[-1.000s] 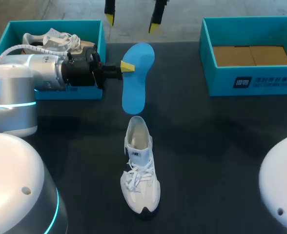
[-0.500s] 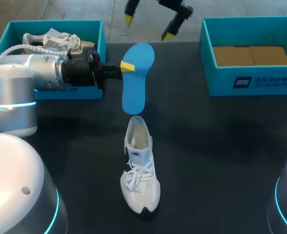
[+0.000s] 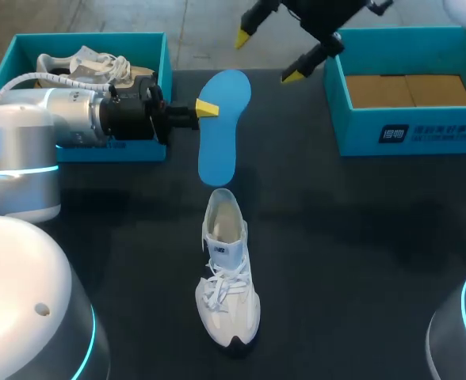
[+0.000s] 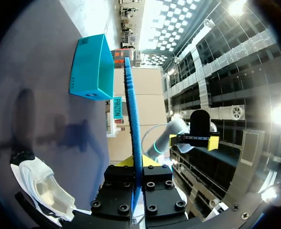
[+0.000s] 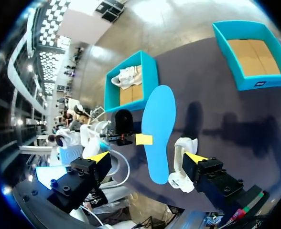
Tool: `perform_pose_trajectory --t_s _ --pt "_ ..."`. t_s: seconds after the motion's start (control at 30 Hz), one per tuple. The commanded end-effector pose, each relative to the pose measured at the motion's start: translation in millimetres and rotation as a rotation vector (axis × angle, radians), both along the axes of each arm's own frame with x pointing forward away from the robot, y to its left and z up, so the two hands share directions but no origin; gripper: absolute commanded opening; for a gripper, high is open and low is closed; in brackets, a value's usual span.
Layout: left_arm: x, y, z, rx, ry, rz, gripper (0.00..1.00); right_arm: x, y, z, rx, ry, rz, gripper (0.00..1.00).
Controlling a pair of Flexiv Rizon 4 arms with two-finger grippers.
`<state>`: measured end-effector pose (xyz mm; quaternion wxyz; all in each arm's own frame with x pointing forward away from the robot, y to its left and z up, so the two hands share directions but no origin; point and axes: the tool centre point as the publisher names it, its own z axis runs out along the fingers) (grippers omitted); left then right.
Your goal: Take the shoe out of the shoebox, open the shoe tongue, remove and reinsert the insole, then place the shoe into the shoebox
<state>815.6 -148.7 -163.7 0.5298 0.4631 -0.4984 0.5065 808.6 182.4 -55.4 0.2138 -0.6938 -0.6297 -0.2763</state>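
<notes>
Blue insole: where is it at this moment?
In the head view the blue insole is pinched at its edge in the left gripper, just beyond the heel of the white shoe, nearer the left box than the right box.

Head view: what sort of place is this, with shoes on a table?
Likely a robot test bench: on a dark table stand two teal shoeboxes and a white sneaker, while the left gripper holds a blue insole.

Robot lab: left arm (image 3: 66, 119), dark table (image 3: 360, 237)
</notes>
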Motion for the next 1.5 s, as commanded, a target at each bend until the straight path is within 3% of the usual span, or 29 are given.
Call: perform_pose_trajectory --t_s 0.03,0.67,1.5 --pt "-0.7 0 0 0.002 0.000 0.001 0.00 -4.3 -9 -10 0.440 -0.067 0.021 1.00" --pt "-0.7 0 0 0.002 0.000 0.001 0.00 -10.6 -17 -37 0.725 -0.123 -0.005 1.00" --pt "-0.7 0 0 0.002 0.000 0.001 0.00 -20.1 -17 -64 0.774 -0.100 -0.037 1.00"
